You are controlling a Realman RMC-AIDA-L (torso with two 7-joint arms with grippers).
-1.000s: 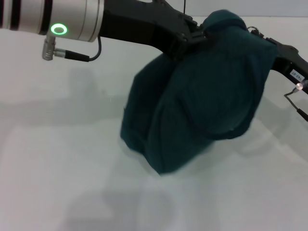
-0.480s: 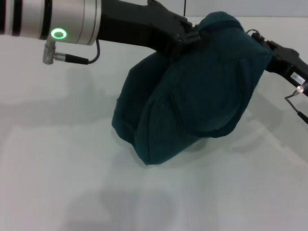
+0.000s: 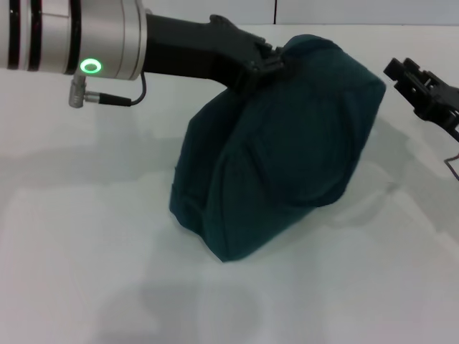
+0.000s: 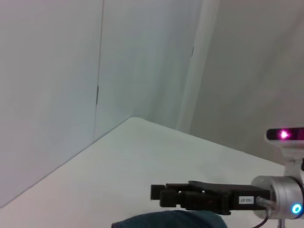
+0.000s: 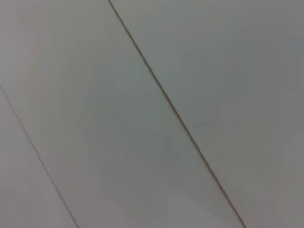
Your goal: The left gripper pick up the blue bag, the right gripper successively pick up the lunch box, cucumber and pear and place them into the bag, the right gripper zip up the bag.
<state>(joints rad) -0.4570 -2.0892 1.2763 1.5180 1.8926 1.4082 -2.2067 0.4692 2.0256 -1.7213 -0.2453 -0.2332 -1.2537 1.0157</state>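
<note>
One bulging teal blue bag, closed, tilted on white table

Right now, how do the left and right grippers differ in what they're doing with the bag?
The left gripper is at the top of the blue bag, gripping the fabric there; the right gripper hangs apart from the bag on its right side, holding nothing. The left arm reaches in from the robot's left across the table; the right comes in from the right edge. Both are black and sit at about the bag's top height.
</note>
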